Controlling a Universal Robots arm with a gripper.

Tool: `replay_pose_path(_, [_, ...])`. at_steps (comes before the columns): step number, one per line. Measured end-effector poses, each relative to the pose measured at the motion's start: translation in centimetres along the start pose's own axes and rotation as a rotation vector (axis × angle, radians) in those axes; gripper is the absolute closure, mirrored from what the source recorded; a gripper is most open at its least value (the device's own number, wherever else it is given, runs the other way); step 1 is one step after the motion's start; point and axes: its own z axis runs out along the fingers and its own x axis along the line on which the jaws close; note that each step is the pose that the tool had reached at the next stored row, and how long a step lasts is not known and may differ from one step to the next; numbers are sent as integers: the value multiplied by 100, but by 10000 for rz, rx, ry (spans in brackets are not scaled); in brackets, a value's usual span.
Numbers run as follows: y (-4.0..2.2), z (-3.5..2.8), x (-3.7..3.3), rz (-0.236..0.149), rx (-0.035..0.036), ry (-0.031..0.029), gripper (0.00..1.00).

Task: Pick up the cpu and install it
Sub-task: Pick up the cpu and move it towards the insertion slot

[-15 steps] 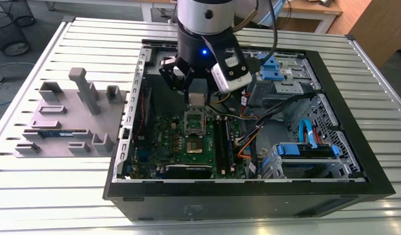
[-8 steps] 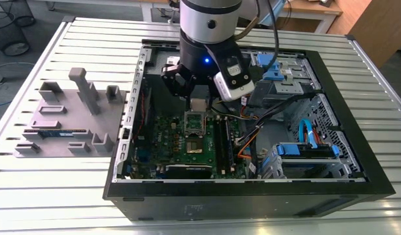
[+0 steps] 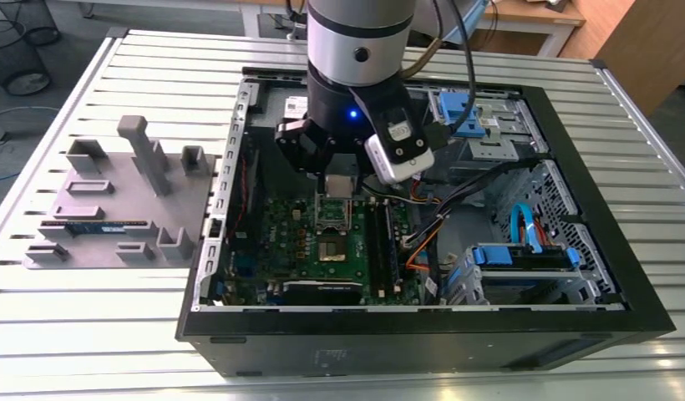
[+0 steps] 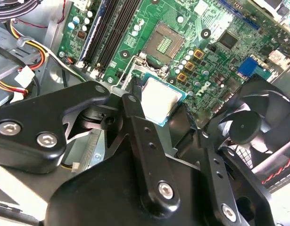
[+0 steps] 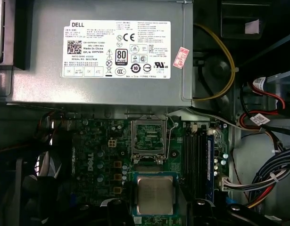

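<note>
Jaws: narrow, closed on the cpu point(image 4: 159, 99). In the second wrist view you see one black finger point(image 4: 135, 96) against one edge of the chip, with the other side of the gripper point(image 4: 166, 109) at the opposite edge. Judged an edge grip, so the silvery top and the underside are left untouched.

Cpu position: held flat, metal face up, above the motherboard point(image 5: 100, 150). In the first wrist view it hangs just beside the open cpu socket point(image 5: 148, 136), not over it and not seated. Chip edges look roughly square to the socket frame, which suits a straight drop-in.

Socket: uncovered, contact field exposed, nothing in it. Install not yet done.

Surroundings: memory slots point(image 5: 196, 150) run alongside the socket; the grey power supply point(image 5: 111, 52) sits beyond it. A black fan point(image 4: 258, 127) is close to the gripper body, so you have little room to either side inside the computer case point(image 3: 432, 334).

Outside the case, on the exterior view's left, a grey fixture point(image 3: 153, 180) carries the memory stick point(image 3: 94, 225), well apart from the gripper.
</note>
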Motion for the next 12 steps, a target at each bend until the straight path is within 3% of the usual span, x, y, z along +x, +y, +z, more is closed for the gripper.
replay_pose_path(1, [0, 0, 0, -1, 1, 0, 53])
replay_pose_path(3, [-3, 65, 0, -1, -1, 0, 53])
replay_pose_path(12, [-4, 82, 0, -1, -5, -2, 53])
